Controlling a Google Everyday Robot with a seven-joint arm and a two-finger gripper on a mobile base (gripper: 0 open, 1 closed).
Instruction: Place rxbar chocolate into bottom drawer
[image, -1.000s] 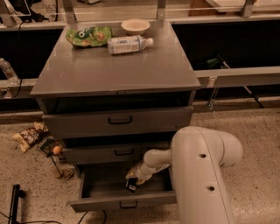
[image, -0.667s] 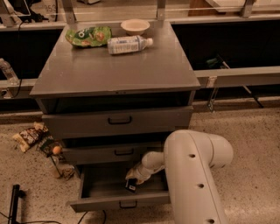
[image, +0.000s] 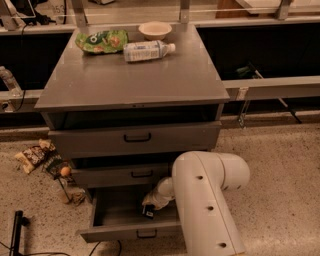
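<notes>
Got the gripper (image: 149, 207) down inside the pulled-out bottom drawer (image: 116, 216), on the end of the white arm (image: 207, 200) reaching in from the right. Spotted the rxbar chocolate (image: 148, 213) right at its tip, just below it, dark wrapper with a little pale patch showing. Sits toward the right part of the drawer, not far behind the front panel. Honestly can't tell whether the gripper is clamped on the bar or parted around it. Can't say whether the bar is resting on the drawer floor yet.

Compared with a second ago: gripper is lower, pretty much no shift for the bar, same spot in the drawer. Did notice the fat arm link swung a bit to the left though, now covering more of the drawer's right end.

Up on the cabinet top (image: 135, 80), at the back: green snack bag (image: 102, 41), white-labelled bottle (image: 147, 50) lying on its side beside it, small bowl (image: 155, 30) just behind. None of those moved.
</notes>
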